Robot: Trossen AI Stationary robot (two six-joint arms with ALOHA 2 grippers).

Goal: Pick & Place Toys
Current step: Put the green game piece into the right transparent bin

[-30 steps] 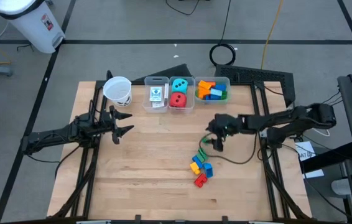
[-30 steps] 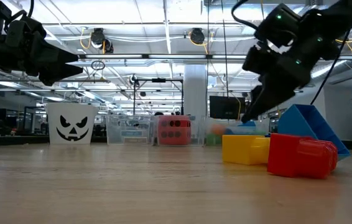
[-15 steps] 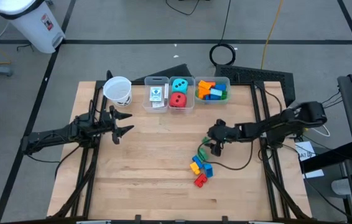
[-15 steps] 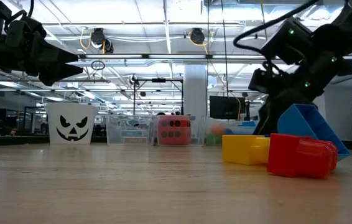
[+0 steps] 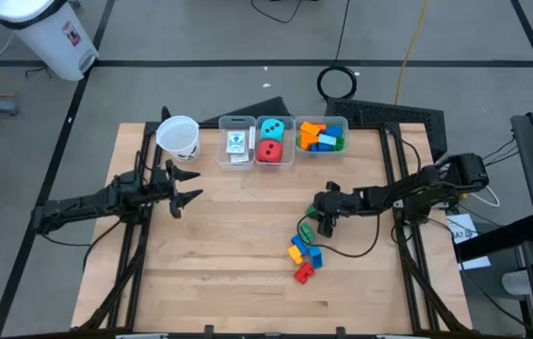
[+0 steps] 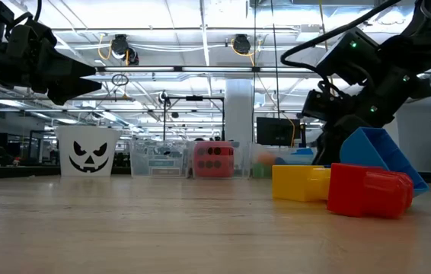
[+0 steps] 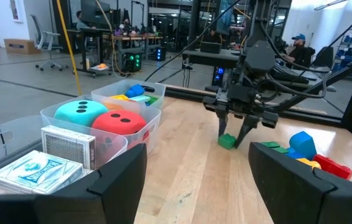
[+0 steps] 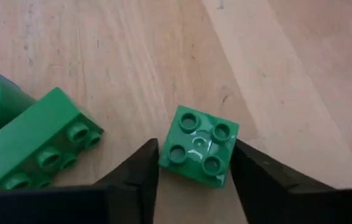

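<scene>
- right gripper (image 8: 194,171) down on table, fingers touching both sides of small green brick (image 8: 198,146); brick on wood.
- left gripper (image 5: 180,188) hovers parted, empty, near paper cup (image 5: 178,137).

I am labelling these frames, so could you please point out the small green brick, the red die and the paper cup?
small green brick (image 8: 199,145), right wrist view, studded top face.
red die (image 7: 120,121), left wrist view, rounded top.
paper cup (image 5: 178,137), high view, rim.
</scene>
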